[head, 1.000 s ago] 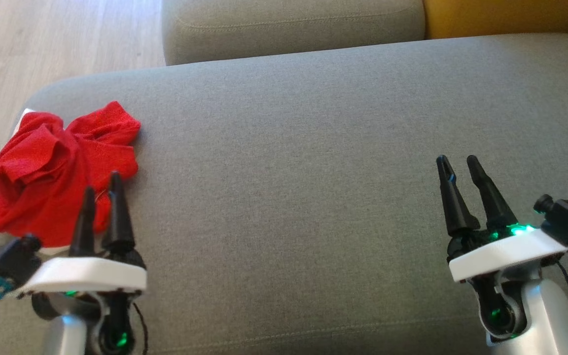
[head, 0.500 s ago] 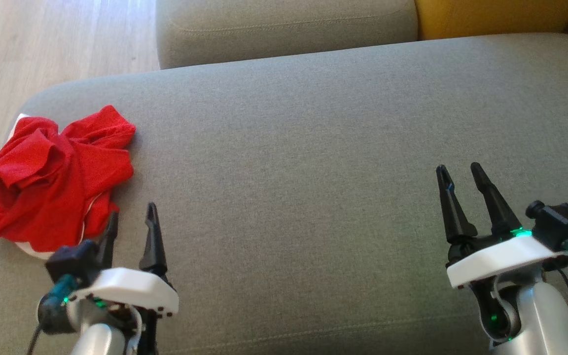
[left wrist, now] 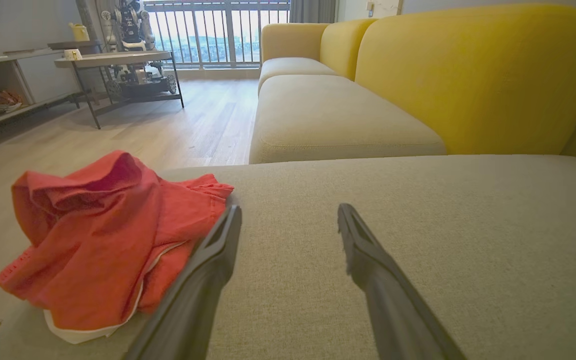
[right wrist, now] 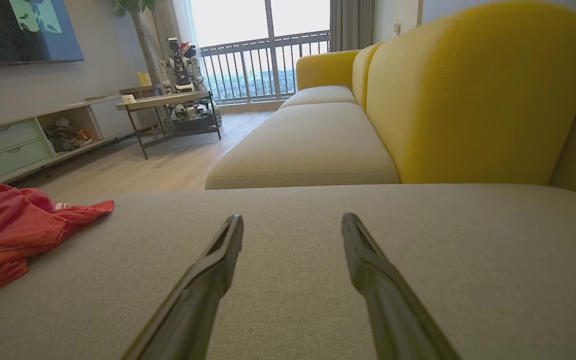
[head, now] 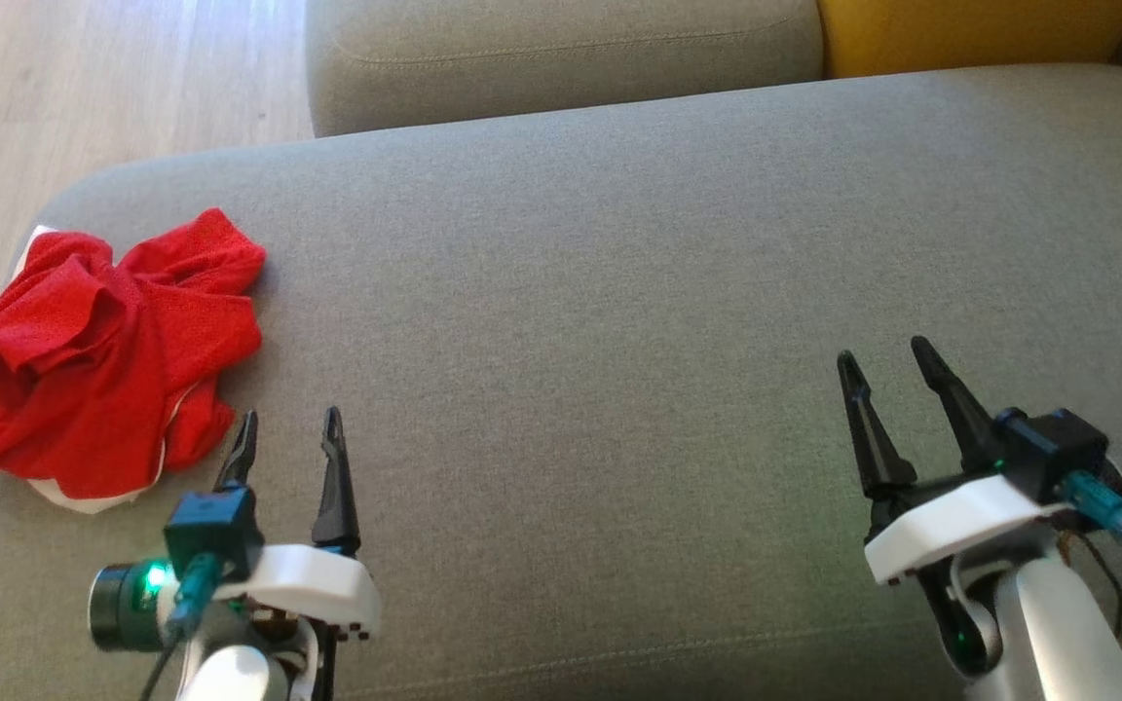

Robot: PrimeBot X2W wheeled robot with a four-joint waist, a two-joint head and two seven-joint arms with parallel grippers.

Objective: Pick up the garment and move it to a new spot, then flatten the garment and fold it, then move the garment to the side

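A crumpled red garment (head: 98, 355) with white trim lies in a heap at the left end of the grey sofa seat (head: 600, 292). It also shows in the left wrist view as the red garment (left wrist: 103, 235) and far left in the right wrist view (right wrist: 13, 225). My left gripper (head: 288, 428) stands open just right of the heap's near edge, its left finger (left wrist: 208, 265) close beside the cloth, nothing between the fingers. My right gripper (head: 882, 358) is open over bare cushion at the right, holding nothing.
The seat's left edge drops to wooden floor (head: 84, 88) right by the garment. A second grey cushion (head: 561, 49) lies beyond, with a yellow backrest (head: 970, 29) at the far right. A low table (left wrist: 113, 60) stands across the room.
My left gripper has pulled back off the garment toward me and to the right. The right gripper has drifted slightly back. The garment lies where it was; the camera shifted slightly.
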